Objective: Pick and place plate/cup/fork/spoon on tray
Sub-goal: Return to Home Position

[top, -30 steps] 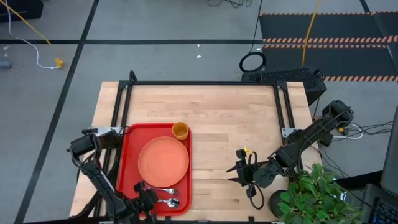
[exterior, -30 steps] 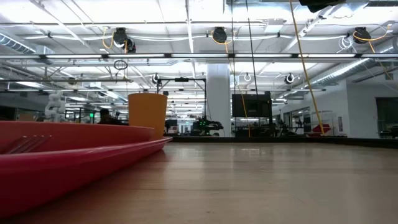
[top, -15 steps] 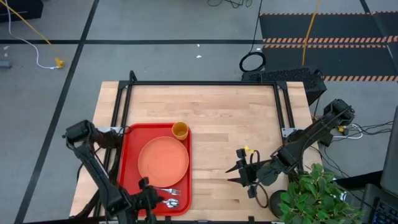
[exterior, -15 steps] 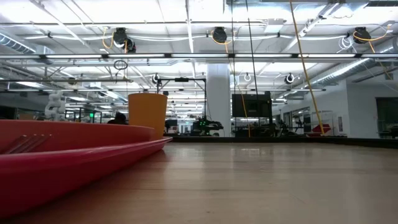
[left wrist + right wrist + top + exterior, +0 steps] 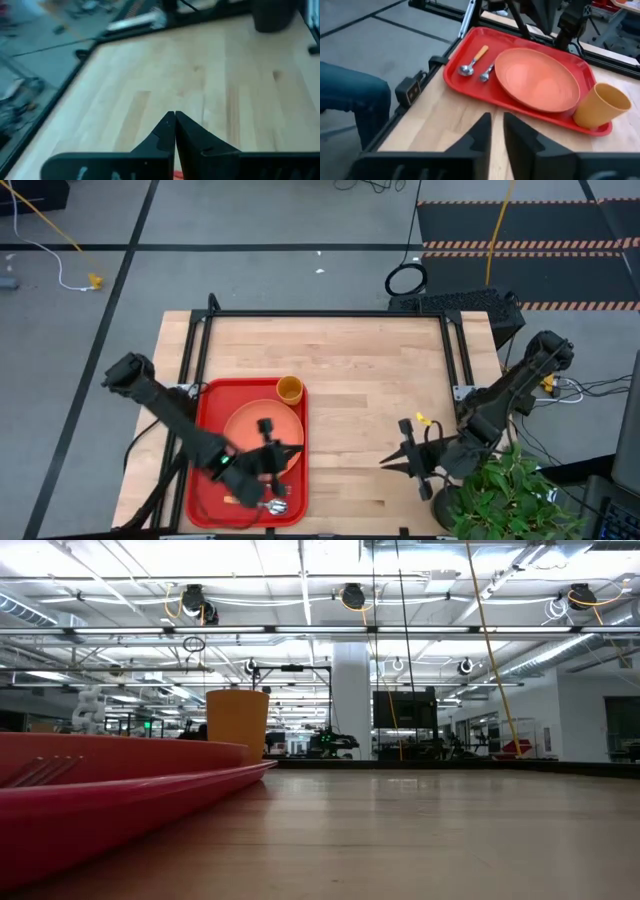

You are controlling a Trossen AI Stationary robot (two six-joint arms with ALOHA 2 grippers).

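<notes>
Nothing left loose on the counter (image 5: pixel 370 370). On the tray (image 5: pixel 205 395) already: the plate (image 5: pixel 245 425) in the middle, the cup (image 5: pixel 289 389) upright at the far corner just beside the plate's rim, the spoon (image 5: pixel 472 61) and the fork (image 5: pixel 485 75) side by side at the near end, the fork's handle tucked under the plate's edge as far as can be seen.

Left pincer (image 5: pixel 174 120) over the tray above the plate's near half, fingers pressed together, empty. Right pincer (image 5: pixel 497 125) over bare counter well to the right of the tray, fingers a narrow gap apart, empty.

On handling, as a judgement:
- Plate: probably light, stiff plastic, smooth and likely slippery. Take by the raised rim, one finger over and one under; no pinching the flat middle.
- Cup: light, easily tipped. Take across the wall near the top, or over the lip.
- Fork and spoon: thin, low to the surface, metal ends likely slick. Take across the coloured handle, fingers straddling it from above, close to mid-length to avoid swinging.
- Tray: broad, probably flexes a little. Best left where it lies.

Looks essentially complete.
</notes>
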